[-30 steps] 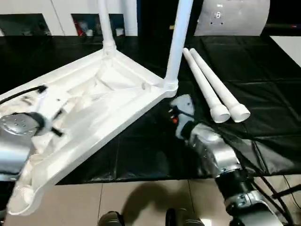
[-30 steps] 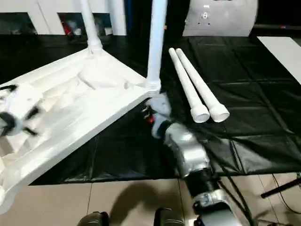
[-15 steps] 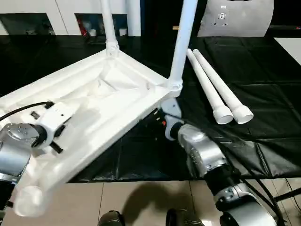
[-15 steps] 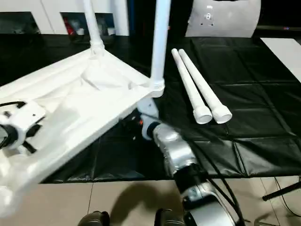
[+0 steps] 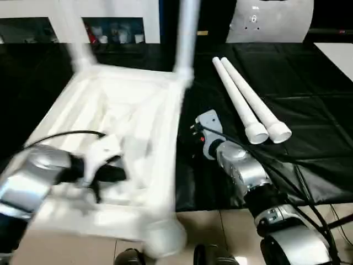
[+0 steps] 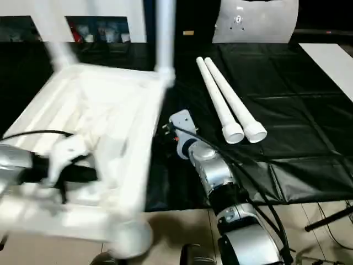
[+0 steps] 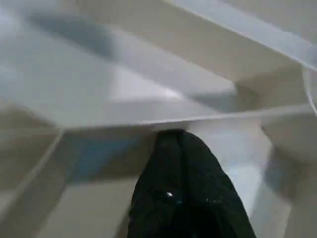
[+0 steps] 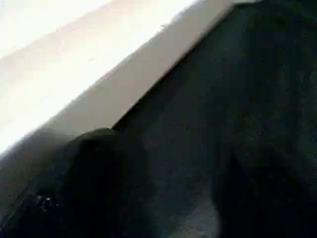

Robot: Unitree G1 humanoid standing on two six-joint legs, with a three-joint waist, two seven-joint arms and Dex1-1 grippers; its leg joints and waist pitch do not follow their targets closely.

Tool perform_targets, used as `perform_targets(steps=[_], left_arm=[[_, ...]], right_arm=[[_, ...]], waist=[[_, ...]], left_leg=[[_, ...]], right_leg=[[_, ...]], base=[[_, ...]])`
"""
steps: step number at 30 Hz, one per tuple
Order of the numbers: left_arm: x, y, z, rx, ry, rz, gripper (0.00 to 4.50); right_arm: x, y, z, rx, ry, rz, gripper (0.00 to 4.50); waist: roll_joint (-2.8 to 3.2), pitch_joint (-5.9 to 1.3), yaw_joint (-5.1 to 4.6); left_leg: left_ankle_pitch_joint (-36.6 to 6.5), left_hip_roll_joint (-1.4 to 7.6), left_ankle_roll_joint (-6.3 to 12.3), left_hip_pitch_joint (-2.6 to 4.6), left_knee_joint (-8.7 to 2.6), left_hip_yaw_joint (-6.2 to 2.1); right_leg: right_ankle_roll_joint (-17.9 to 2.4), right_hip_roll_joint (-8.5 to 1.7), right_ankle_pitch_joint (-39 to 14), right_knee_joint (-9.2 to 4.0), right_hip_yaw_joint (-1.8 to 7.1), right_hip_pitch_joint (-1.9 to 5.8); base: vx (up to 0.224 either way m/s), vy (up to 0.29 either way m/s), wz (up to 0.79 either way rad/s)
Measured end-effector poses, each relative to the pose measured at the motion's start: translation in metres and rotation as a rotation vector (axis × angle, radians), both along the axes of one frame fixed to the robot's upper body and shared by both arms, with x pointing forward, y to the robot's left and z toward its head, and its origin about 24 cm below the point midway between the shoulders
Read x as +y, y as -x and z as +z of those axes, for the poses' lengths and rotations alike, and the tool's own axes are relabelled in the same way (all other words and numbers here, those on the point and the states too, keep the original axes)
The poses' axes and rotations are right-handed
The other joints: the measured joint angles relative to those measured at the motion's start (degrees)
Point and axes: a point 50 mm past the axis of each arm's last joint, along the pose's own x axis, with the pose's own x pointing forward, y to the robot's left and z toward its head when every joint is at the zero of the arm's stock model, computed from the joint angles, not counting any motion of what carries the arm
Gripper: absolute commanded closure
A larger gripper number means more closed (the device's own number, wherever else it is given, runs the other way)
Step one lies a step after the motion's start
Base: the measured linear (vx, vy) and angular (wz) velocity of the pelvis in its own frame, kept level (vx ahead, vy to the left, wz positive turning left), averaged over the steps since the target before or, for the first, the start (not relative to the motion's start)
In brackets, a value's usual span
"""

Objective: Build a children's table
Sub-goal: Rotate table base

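Mid-assembly. Table top lies upside down on the black padded surface, ribbed underside up, its near corner hanging off the front edge over the floor. Two legs are socketed and standing: one at the far left corner, one at the far right corner. The other two legs lie loose side by side on the pad to the right of the top, flared ends toward me.

My left claw is pinched together on a rib inside the underside, near the front edge; in the left wrist view the black fingertips meet right at that rib. Top is smeared with motion blur, so I read this step as swinging the top to bring an empty socket within reach.

My right claw has its fingers wide apart, holding nothing, low over the pad just beside the top's right edge.

Next, as I judge it: settle the top, then right claw goes for the nearer loose leg. Needs a grip that lets it go vertical into a front socket.

Room: tiled floor below the pad's front edge, white cabinets behind, grey curved panel at the back right.
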Motion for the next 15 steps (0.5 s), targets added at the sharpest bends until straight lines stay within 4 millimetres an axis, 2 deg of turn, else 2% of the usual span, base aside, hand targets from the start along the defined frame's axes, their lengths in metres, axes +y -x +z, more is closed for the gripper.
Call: perform_targets(steps=[4,8,10,12,15], left_arm=[[-0.015,-0.023,-0.005,-0.088,0.018,0.053,4.48],[-0.013,-0.051,-0.002,-0.236,-0.056,0.209,4.48],[-0.014,-0.061,0.002,-0.296,-0.072,0.249,4.48],[-0.008,-0.070,0.005,-0.355,-0.113,0.298,4.48],[-0.003,-0.079,0.002,-0.415,-0.140,0.337,4.48]], right_arm=[[-0.005,-0.006,0.009,-0.043,-0.009,-0.023,0.00],[0.003,-0.009,0.025,-0.115,-0.026,0.022,0.00],[0.004,-0.008,0.027,-0.124,-0.022,0.039,0.00],[0.004,-0.009,0.037,-0.165,-0.022,0.059,0.00],[-0.011,-0.013,0.056,-0.238,-0.020,0.020,0.00]], waist=[[0.01,0.00,-0.32],[0.00,-0.01,-1.16],[0.03,0.01,-1.09],[0.04,0.02,-0.84],[0.03,0.01,-0.42]], left_leg=[[0.06,-0.01,-0.08,0.02,0.02,0.00],[0.10,0.03,-0.13,0.08,0.02,-0.10],[0.11,0.02,-0.13,0.04,0.02,-0.14],[0.11,0.01,-0.13,-0.05,0.03,-0.14],[0.07,-0.02,-0.08,-0.10,0.01,-0.12]], right_leg=[[0.00,0.03,0.05,0.04,-0.03,0.03],[0.01,0.16,0.17,0.03,-0.04,0.00],[-0.01,0.17,0.18,0.02,-0.06,-0.02],[-0.03,0.16,0.19,-0.04,-0.05,-0.05],[0.00,0.10,0.17,-0.15,-0.04,-0.01]], base=[[0.000,0.000,0.00],[0.000,0.000,0.00],[0.000,0.000,0.00],[0.000,0.000,0.00],[0.000,0.000,0.00]])
